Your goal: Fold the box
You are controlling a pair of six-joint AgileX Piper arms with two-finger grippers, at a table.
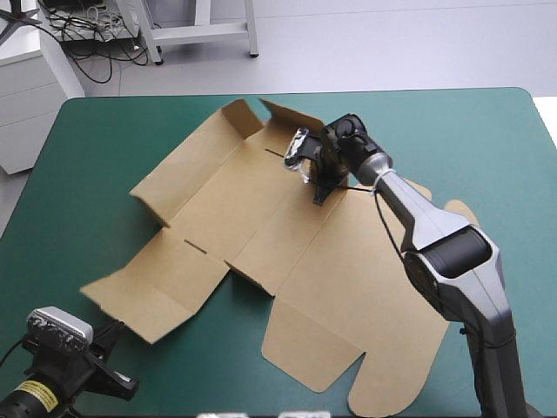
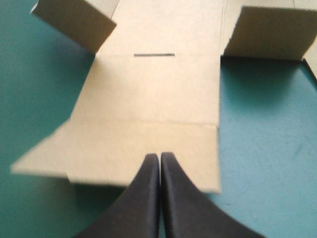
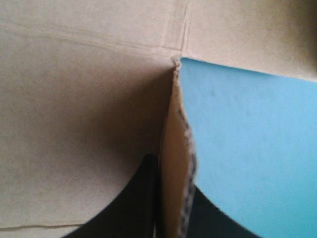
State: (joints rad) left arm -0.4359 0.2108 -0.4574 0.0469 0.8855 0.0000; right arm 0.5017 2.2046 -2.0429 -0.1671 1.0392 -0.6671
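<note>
Box [image 1: 287, 235] board lies opened out across the middle of the teal-green table [image 1: 113, 139], running slantwise from the near left toward the far right. It forms no tray yet: most panels are flat on the cover. A few flaps stand part-raised, two at the far end [image 1: 239, 117] and one at the left side [image 1: 148, 196]. The left wrist view shows two upturned flaps [image 2: 74, 22] either side of a flat panel with a thin slot [image 2: 154, 54] cut in it.

The right arm reaches from the near right over the board to its far part, wrist bent down. There the right gripper [image 1: 319, 196] points down at the sheet. Its black fingers [image 3: 143, 198] are pressed almost together with a thin standing edge of board [image 3: 176, 148] pinched between them. That edge is blurred, but it appears to be a side flap beside bare cover.

The left gripper [image 2: 160, 157] sits low at the table's near left corner. Its fingers meet in one point and hold nothing, their tips over the near edge of the closest flap [image 2: 124, 153].
</note>
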